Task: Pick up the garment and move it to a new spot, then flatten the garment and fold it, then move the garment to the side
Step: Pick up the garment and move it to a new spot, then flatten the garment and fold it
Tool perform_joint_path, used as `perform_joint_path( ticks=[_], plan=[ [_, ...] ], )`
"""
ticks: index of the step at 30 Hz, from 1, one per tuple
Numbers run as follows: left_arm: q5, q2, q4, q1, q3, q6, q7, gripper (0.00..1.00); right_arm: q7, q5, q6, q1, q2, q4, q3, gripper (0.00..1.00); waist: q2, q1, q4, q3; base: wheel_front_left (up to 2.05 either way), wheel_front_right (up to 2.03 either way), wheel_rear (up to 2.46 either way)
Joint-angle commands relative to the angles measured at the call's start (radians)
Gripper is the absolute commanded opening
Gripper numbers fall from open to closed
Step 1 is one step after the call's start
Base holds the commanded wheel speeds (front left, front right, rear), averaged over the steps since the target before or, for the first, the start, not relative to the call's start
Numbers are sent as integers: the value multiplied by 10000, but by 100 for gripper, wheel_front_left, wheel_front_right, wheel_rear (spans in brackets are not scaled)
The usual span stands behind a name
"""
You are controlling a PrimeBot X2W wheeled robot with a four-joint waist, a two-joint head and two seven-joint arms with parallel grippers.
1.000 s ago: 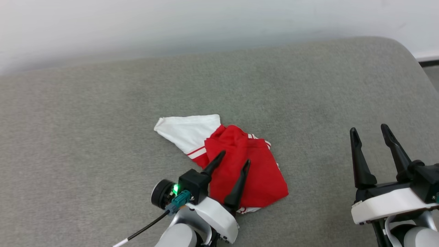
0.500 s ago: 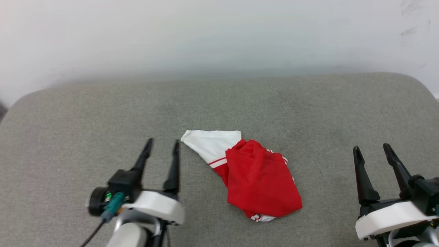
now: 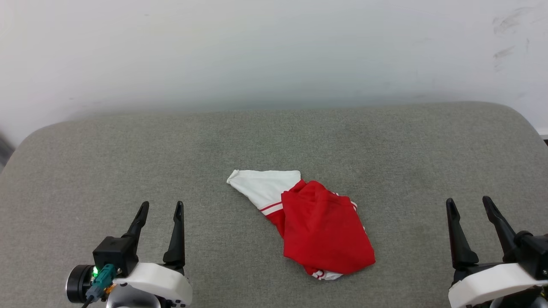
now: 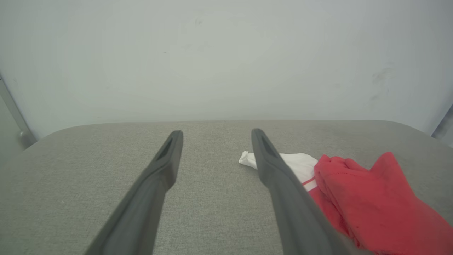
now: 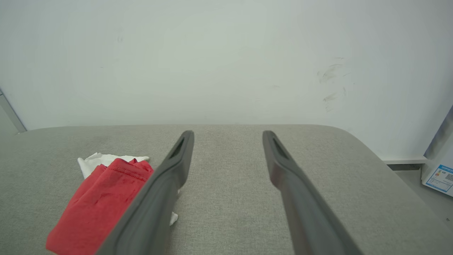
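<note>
The garment (image 3: 325,231) is being left in a crumpled heap on the grey cushion (image 3: 128,149), about midway between its left and right edges. The red body is being shown bunched and folded over itself, while one white sleeve (image 3: 265,186) is being pointed toward the cushion's far left corner, with striped trim being shown at the seam and at the heap's near end. The left gripper (image 3: 162,207) is being held above the cushion's near left part, well apart from the garment, its fingers parted and nothing being gripped. The right gripper (image 3: 468,201) is being held above the near right part, close to the right edge, also released and empty. In the left wrist view the garment is being partly covered by one finger (image 4: 283,184). A pale wall (image 3: 257,51) is being seen behind the cushion's far edge.
</note>
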Motion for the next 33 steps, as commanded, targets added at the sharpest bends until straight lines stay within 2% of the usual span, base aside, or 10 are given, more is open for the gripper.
perform_joint_path(
  ticks=[1,10,16,19,22,27,33],
  plan=[
    [-16,35,-84,113,16,56,20,100,13,52,-7,87,8,-18,-13,100,-1,1,-2,-6,0,0,0],
    [-96,98,-301,152,-11,124,178,100,102,81,-7,-19,8,-49,1,100,-1,1,-50,12,0,0,0],
    [-109,86,-354,-7,-22,142,92,100,963,699,-5,-313,10,285,-262,100,-1,1,128,91,0,0,0],
    [-121,9,-370,-73,-65,152,-3,100,1968,866,-7,-708,10,499,-319,100,-1,1,318,179,0,0,0],
    [-117,-53,-367,-173,-120,115,-86,100,3401,1078,-7,-1431,-73,607,70,100,-1,1,555,383,0,0,0],
    [-115,-201,-290,-444,-217,69,-252,100,5951,2019,-7,-2599,-774,677,1202,100,-1,1,1079,798,0,0,0],
    [-127,-455,-70,-754,-322,-25,-443,100,8195,2976,-7,-3657,-1400,1054,2562,100,-1,1,1710,1142,0,0,0]
  ],
)
